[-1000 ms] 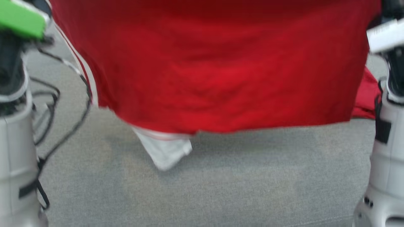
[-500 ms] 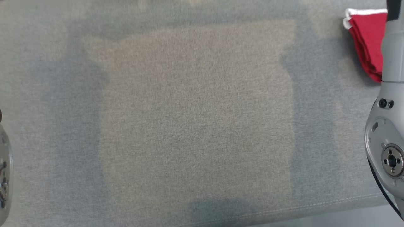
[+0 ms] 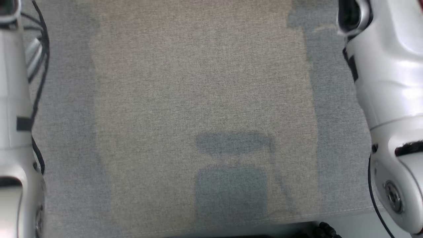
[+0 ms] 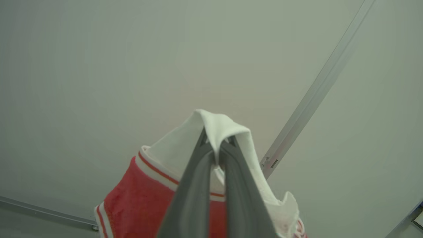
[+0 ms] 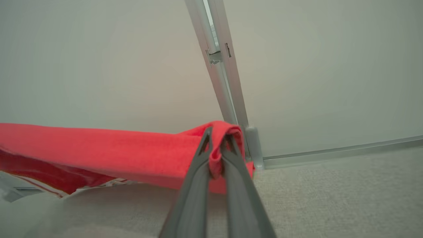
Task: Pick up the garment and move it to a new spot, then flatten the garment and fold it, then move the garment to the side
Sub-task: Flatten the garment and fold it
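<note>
Grey woven tabletop (image 3: 198,82) is spread below. A red jersey (image 5: 115,148) is held stretched above it, its white trim clamped by the left gripper (image 4: 216,142) and a red edge by the right gripper (image 5: 218,140). Being soft, light and limp, it is best taken at corners.

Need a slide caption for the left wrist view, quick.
Left gripper shut on the red garment, pinching its white edge.

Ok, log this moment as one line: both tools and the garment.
phase: two-tool hold | left tool: shut on white edge of red fabric garment with white striped trim | right tool: shut on red edge
</note>
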